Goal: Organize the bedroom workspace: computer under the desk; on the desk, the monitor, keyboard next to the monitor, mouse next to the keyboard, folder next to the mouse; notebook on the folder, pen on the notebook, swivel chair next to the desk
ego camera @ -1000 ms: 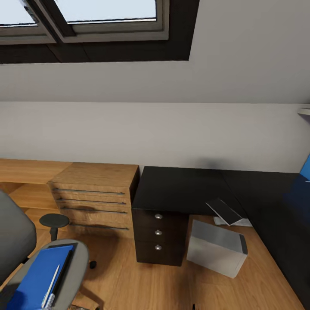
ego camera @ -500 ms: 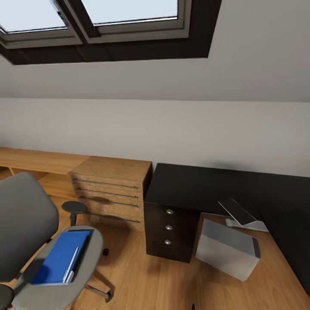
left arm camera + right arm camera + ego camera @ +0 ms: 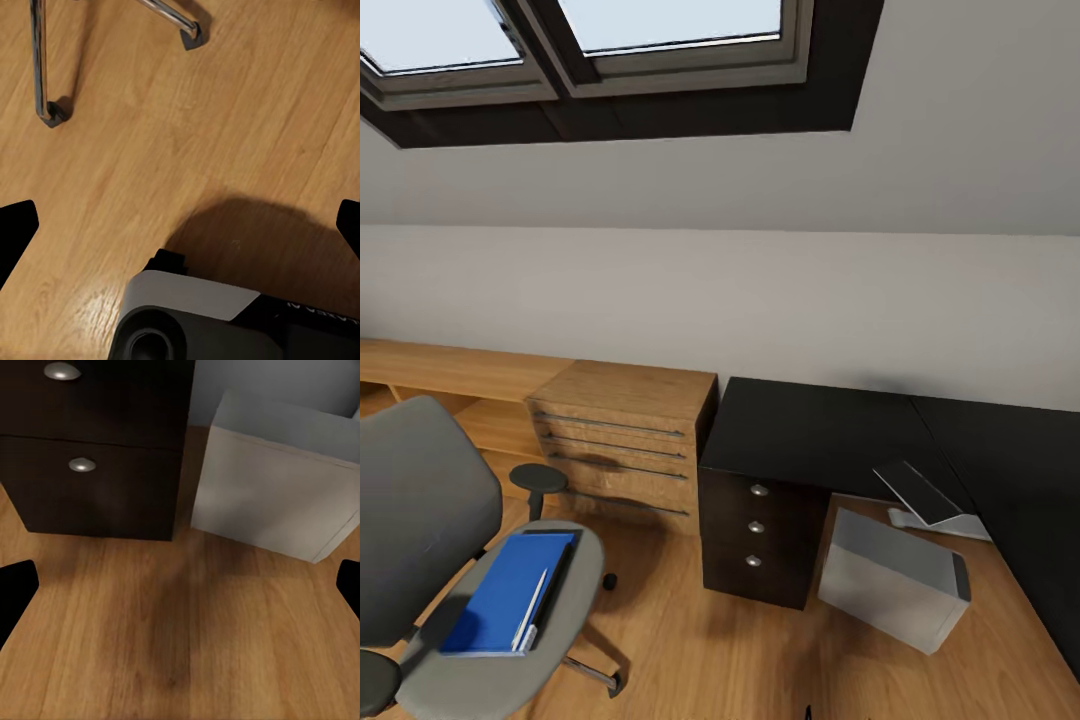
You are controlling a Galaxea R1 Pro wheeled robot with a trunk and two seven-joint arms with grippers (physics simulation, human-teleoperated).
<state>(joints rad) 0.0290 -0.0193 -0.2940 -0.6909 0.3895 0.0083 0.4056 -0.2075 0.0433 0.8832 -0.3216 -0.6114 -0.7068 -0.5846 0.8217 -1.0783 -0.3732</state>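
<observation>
I am facing the black tabletop (image 3: 810,430) at right, the computer (image 3: 895,580) on the floor beside its drawers. The swivel chair (image 3: 460,560) at near left is carrying the folder (image 3: 500,595), long axis running near-to-far, nearer my left arm. Both sets of fingers are spread open, empty.

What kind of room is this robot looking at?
Probably an attic room used as a home office. A skylight sits in a sloped ceiling, a black desk with drawers stands against the wall, and a grey swivel chair on the wooden floor carries a blue folder.
</observation>
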